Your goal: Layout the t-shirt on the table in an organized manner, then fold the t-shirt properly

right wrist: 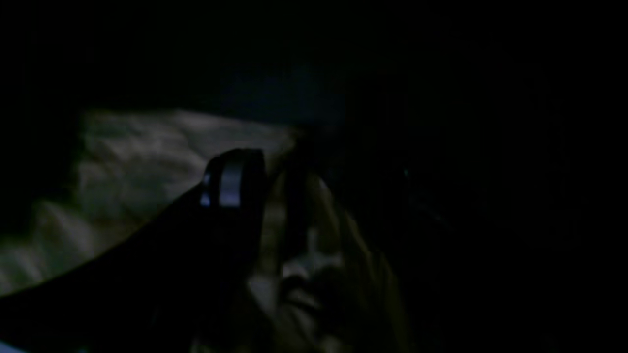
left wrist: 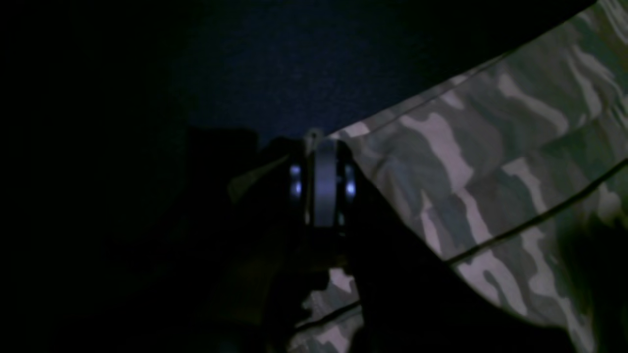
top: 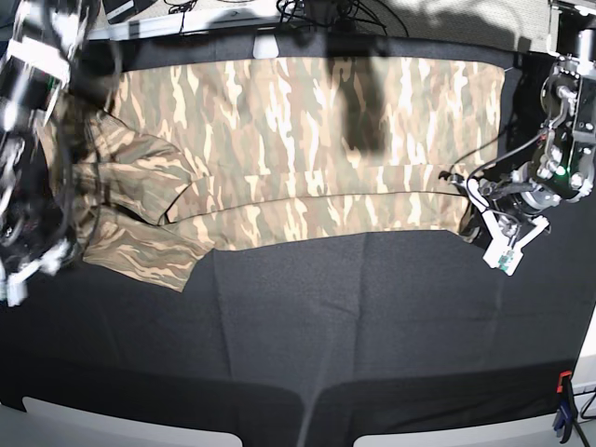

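Observation:
The camouflage t-shirt (top: 298,130) lies spread along the far half of the black table (top: 326,326), with a long crease across its near part and a sleeve (top: 140,251) bunched at the left. My left gripper (top: 473,207) is at the shirt's near right corner; in the left wrist view it (left wrist: 321,142) is shut on the t-shirt's hem (left wrist: 441,162). My right arm (top: 28,186) hangs blurred over the left sleeve. In the dim right wrist view my right gripper (right wrist: 265,181) stands open with crumpled shirt fabric (right wrist: 304,255) between its fingers.
A blue and red clamp (top: 562,410) grips the table's near right edge. Cables (top: 317,11) and equipment run along the far edge behind the shirt. White strips (top: 121,424) show along the front edge. A dark shadow (top: 365,102) falls across the shirt.

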`<state>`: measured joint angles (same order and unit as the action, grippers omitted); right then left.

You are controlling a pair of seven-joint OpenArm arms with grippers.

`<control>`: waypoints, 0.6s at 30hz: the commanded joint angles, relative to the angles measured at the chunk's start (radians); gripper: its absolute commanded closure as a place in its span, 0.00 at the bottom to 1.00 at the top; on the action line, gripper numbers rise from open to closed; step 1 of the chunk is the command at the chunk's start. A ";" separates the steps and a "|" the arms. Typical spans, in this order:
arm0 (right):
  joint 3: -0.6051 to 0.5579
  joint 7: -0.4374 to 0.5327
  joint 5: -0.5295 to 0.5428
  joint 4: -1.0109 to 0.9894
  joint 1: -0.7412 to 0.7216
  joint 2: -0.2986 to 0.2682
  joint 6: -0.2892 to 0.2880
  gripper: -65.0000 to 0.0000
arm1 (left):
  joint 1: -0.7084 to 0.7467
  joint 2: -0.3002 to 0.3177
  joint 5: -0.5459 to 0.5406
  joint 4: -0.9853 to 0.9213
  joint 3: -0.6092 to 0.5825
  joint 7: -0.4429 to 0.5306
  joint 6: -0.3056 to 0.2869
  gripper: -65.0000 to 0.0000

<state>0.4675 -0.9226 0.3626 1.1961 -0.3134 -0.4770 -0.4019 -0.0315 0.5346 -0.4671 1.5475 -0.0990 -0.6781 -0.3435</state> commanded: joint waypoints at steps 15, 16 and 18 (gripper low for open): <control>0.025 0.097 -0.084 -0.642 -0.353 -0.013 -0.027 0.54 | -0.018 0.014 -0.005 0.019 0.008 0.028 0.000 1.00; 0.025 0.096 -0.084 -0.642 -0.353 -0.009 -0.027 0.58 | -0.018 0.014 -0.005 0.019 0.008 0.028 0.000 1.00; 0.025 0.088 -0.099 -0.642 -0.352 0.002 -0.027 0.62 | -0.018 0.014 -0.005 0.019 0.008 0.030 0.000 1.00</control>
<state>0.4919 -0.8440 0.2543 0.5385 -0.6312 -0.4652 -0.4221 -0.0307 0.5346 -0.4664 1.5475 -0.0990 -0.6769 -0.3435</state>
